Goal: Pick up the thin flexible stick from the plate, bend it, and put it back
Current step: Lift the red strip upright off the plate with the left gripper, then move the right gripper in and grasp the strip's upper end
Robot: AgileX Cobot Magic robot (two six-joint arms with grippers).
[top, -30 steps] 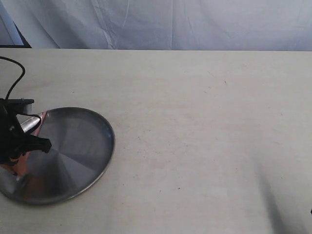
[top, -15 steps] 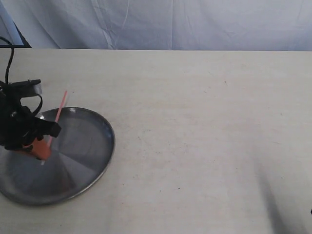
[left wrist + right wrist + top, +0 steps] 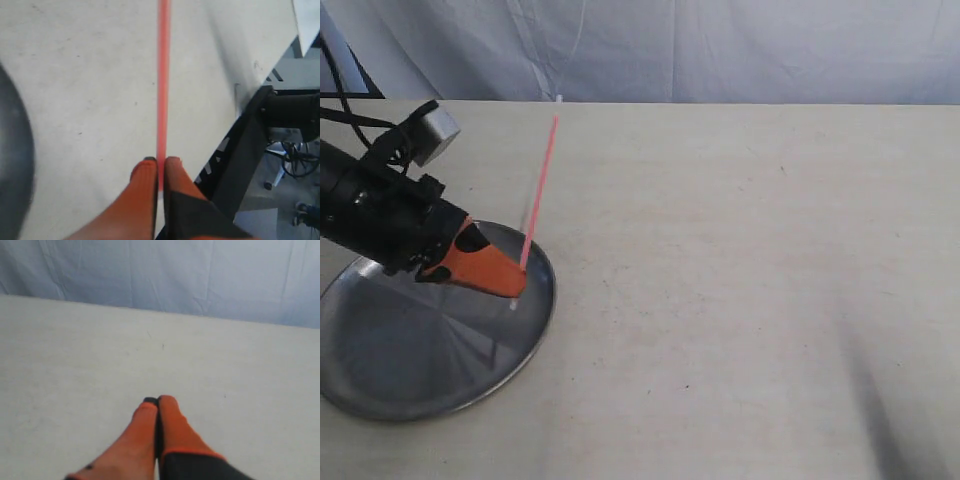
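Now that the left gripper [image 3: 512,282] has lifted off the plate [image 3: 440,395], I am holding the thin flexible stick [image 3: 540,185] pinched by its lower end above the plate's 3 o'clock rim, so bending is coming next, while the right gripper [image 3: 157,405] is waiting closed and empty.

The left pincer [image 3: 515,285] pinches the thin flexible stick [image 3: 540,190], tilted upright, above the plate [image 3: 420,355].

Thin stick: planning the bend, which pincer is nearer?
Left. The left pincer grips the thin stick near its lower end; the right pincer, shut, is outside the exterior view.
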